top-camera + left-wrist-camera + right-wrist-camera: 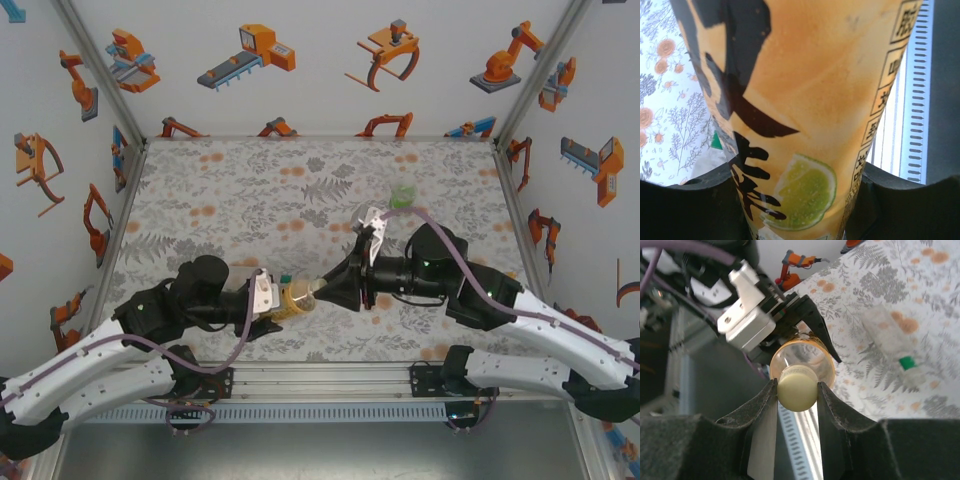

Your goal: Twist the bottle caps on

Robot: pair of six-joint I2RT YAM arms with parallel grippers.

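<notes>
The amber-yellow bottle is held tilted above the table, and my left gripper is shut on its body. The bottle's orange label shows a lime slice. My right gripper is shut on the pale yellowish cap, which sits at the mouth of this bottle. In the top view the right gripper meets the bottle's neck from the right. A clear bottle with a green cap on it lies on the patterned table. A greenish-clear bottle stands further back.
The flowered table mat is bounded by white walls with robot drawings on three sides. A slotted metal rail runs along the near edge. Purple cables loop over both arms.
</notes>
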